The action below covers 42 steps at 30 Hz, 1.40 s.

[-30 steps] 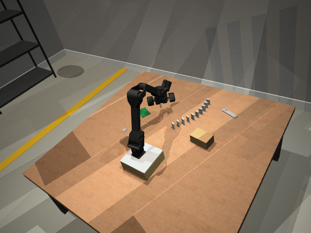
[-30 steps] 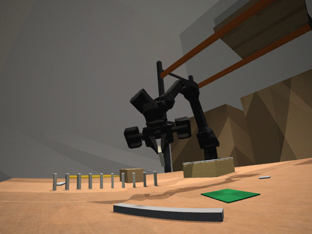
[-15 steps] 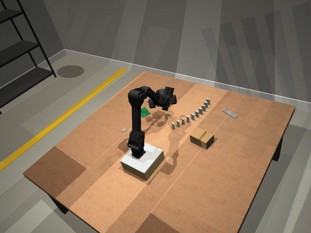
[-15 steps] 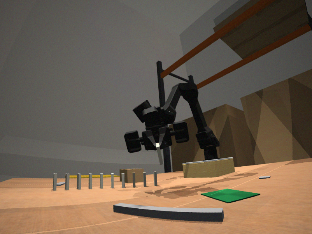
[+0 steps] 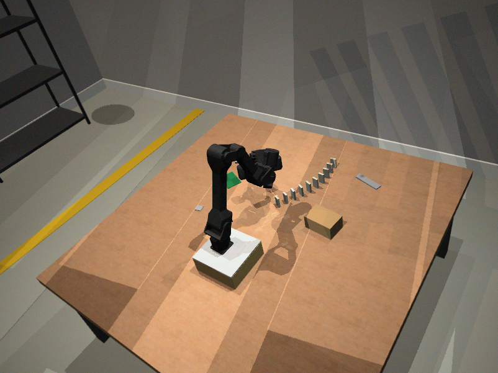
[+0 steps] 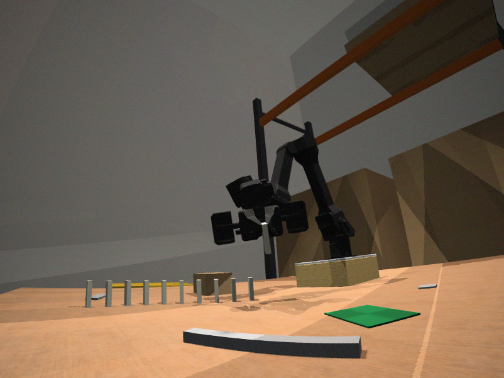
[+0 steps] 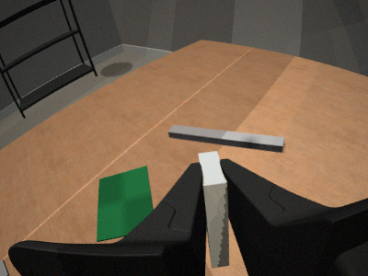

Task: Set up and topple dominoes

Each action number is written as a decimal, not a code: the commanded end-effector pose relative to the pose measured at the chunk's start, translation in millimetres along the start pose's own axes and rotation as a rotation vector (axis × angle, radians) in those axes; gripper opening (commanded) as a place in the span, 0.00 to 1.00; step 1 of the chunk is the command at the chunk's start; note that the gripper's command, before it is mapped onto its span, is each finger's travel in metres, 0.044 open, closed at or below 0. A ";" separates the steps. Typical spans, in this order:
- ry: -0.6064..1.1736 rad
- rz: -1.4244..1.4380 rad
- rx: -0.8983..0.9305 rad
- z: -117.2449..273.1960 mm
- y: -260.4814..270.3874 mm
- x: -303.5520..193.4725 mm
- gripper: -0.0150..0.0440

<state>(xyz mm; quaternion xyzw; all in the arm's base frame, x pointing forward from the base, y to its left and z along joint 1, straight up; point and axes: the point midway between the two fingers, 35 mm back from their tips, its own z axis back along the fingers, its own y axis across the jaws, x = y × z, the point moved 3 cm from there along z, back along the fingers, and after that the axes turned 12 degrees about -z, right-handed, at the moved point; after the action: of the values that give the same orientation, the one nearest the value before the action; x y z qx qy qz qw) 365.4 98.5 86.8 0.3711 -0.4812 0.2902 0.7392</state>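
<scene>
My gripper [image 6: 264, 223] [image 7: 210, 170] is shut on a pale domino [image 6: 266, 240] [image 7: 216, 221] and holds it in the air, well above the table, with its fingers tilted outward. In the top view the arm's wrist hides the held domino. Several thin dominoes stand upright in a slightly curved, evenly spaced row. One end domino [image 5: 277, 201] [image 6: 251, 289] is nearest the arm; the other end domino [image 5: 333, 162] [image 6: 88, 294] is at the far end. The gripper is beyond the near end, touching none of the standing dominoes. The wrist view does not show the row.
A green square [image 5: 232, 180] [image 6: 371, 316] [image 7: 124, 204] lies near a long grey bar [image 6: 273, 344] [image 7: 225, 137]. A tan box [image 5: 323, 222] [image 6: 212, 283] stands beside the row. A grey strip [image 5: 367, 181] [image 6: 98, 297] and small grey tile [image 5: 199, 208] [image 6: 427, 286] lie farther off.
</scene>
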 end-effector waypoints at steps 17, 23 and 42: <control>-0.154 0.111 0.134 42.7 36.3 -11.3 0.29; -0.154 0.111 0.134 42.7 36.3 -11.3 0.29; -0.147 0.115 0.136 31.5 25.3 -31.6 0.29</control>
<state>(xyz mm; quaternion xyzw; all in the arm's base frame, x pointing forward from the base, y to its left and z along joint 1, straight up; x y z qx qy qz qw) 315.8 83.5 81.3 0.4136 -0.5337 0.3327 0.6583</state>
